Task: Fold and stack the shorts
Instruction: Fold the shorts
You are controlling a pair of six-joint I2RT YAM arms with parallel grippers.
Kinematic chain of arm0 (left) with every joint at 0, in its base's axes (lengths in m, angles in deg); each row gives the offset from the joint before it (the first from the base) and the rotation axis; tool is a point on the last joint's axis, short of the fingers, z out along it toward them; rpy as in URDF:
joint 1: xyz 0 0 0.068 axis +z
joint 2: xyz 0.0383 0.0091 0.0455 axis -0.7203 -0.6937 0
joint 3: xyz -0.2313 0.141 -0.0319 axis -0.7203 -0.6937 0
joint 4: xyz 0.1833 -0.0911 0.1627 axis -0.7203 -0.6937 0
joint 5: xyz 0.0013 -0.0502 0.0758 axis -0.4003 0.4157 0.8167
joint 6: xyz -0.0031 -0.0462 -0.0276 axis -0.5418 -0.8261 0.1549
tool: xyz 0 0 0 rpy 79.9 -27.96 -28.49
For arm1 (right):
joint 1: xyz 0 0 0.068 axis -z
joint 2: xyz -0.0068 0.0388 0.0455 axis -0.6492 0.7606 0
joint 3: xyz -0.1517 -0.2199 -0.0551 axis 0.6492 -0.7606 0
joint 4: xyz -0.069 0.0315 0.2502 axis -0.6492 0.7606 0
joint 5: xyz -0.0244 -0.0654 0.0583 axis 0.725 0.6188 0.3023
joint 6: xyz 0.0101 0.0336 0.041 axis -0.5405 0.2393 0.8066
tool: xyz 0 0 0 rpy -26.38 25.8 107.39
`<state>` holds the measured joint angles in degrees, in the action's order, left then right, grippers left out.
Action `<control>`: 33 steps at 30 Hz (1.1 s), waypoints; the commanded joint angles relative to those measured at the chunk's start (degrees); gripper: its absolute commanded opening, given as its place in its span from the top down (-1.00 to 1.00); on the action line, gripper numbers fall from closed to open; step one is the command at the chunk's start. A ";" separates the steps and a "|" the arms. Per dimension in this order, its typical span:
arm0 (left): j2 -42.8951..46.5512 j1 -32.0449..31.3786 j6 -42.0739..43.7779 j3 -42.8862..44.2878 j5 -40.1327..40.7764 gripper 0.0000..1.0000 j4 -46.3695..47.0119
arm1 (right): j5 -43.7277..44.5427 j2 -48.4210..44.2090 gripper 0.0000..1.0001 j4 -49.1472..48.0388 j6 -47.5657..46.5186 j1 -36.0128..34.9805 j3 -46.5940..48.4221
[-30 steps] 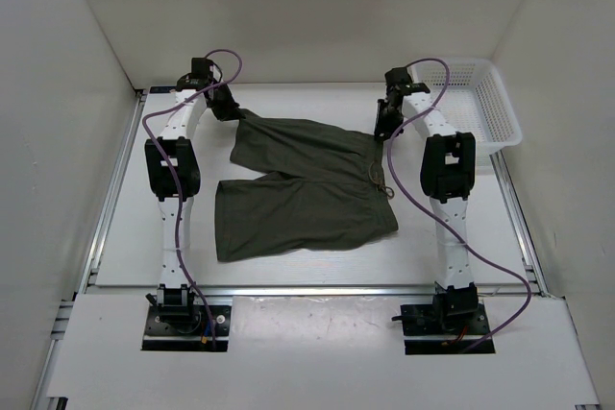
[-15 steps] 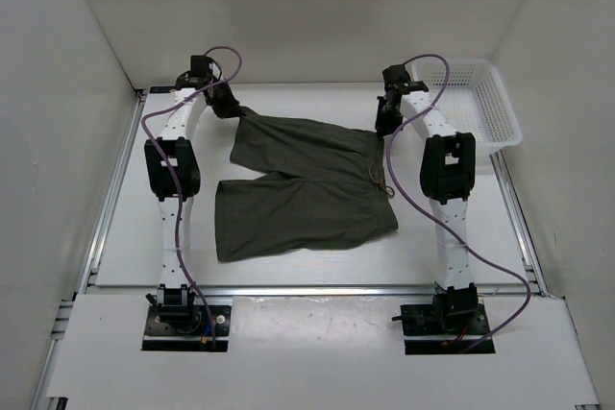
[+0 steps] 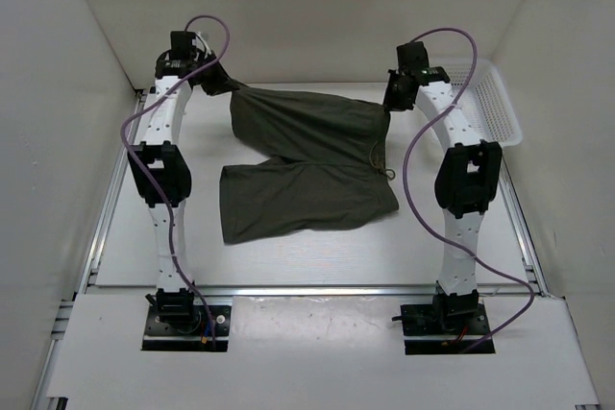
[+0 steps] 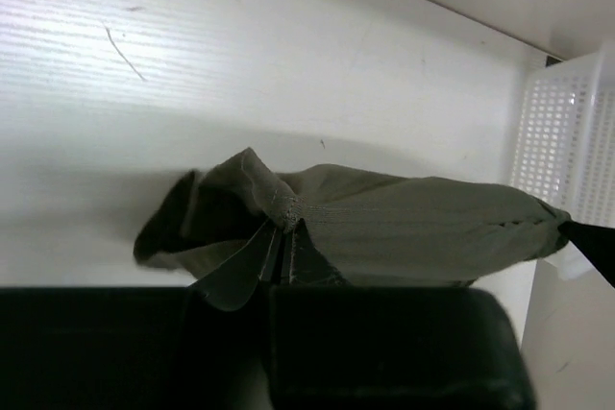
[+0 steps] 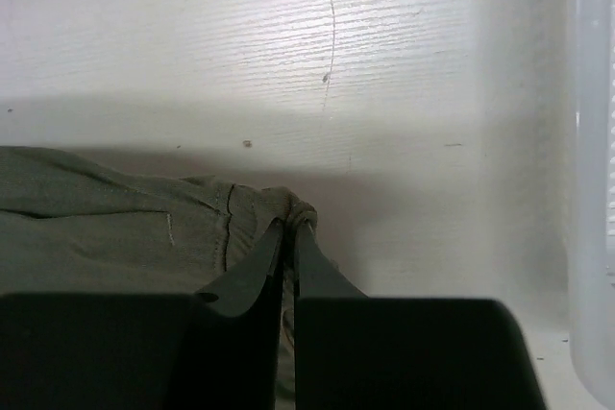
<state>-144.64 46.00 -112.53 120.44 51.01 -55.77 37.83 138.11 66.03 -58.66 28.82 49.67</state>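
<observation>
**Top external:** shorts [image 3: 307,165] spread mid-desk [image 3: 135,237]. Their far edge is held off the surface, strung between left hand [image 3: 213,79] and right hand [image 3: 394,98] near the desk's far edge. Likely purpose: to carry that half over the near leg, which lies flat. White basket [image 3: 495,103] at the far right corner; plain white walls around.

**Left wrist:** fingers [image 4: 240,274] clamped on a bunched fabric corner. Bare white desk below, faintly scratched.

**Right wrist:** hand pinched tight on the waist-side corner. Basket wall at right.

Both arms stretch far forward, left end effector [image 3: 219,86] and right end effector [image 3: 391,103] each pinched closed.
</observation>
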 commanded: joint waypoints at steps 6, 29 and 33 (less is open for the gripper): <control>17.79 0.96 1.99 -12.88 0.13 0.78 0.53 | 0.88 -10.56 1.00 -3.04 -0.52 -0.73 -9.18; 67.54 -2.29 -4.68 -86.59 8.13 -0.48 0.00 | 10.02 -53.63 0.17 -5.68 9.40 -12.24 -68.50; 68.00 -2.30 -5.48 -89.71 10.66 -0.63 0.00 | 11.69 -54.96 -0.18 -4.54 12.22 -12.95 -70.01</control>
<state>-76.60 43.99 -117.10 31.70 60.32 -56.65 46.53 84.86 61.49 -49.40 16.32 -20.57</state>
